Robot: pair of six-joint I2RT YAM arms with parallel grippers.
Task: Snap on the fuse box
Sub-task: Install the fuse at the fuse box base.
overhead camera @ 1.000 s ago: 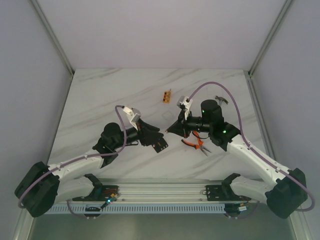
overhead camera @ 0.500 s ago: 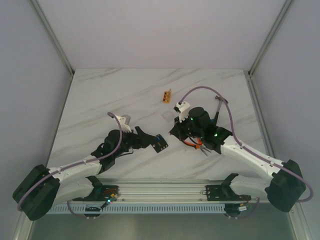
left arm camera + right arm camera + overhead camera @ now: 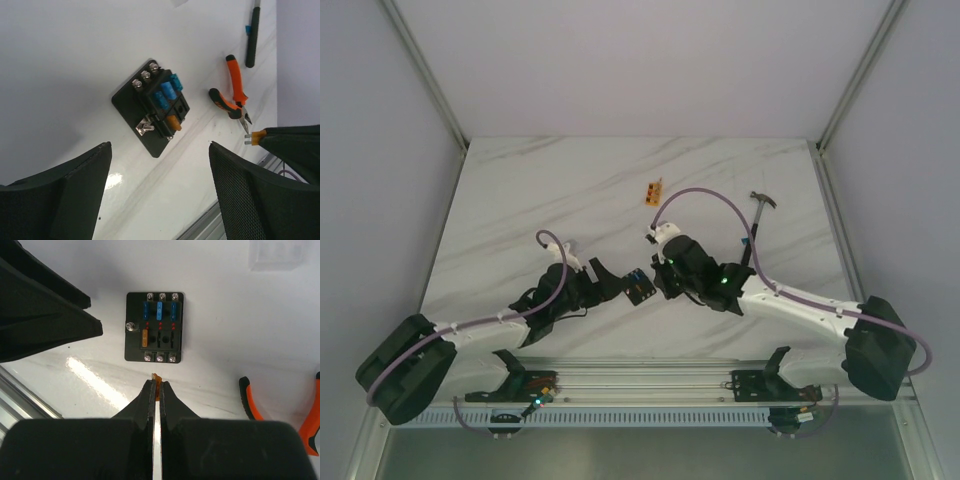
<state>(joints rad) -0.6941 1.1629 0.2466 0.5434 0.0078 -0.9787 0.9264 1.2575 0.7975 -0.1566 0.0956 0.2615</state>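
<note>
pliers (image 3: 248, 402) cut off at right edge, small orange piece (image 3: 157, 377) mostly hidden inside closed right tool (image 3: 157, 386)

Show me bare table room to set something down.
Bare: the far-left table, between its left edge and the orange block; the far strip behind that block. Crowded: near centre, where left claw and right claw flank the fuse box, pliers alongside.

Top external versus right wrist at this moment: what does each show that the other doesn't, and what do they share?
Only the top external shows the small orange block, the hammer and both arms whole. Only the right wrist shows the orange fuse pinched in the shut right gripper, and the pliers handles. Both show the fuse box lying flat on the table, with the open left gripper beside it.
</note>
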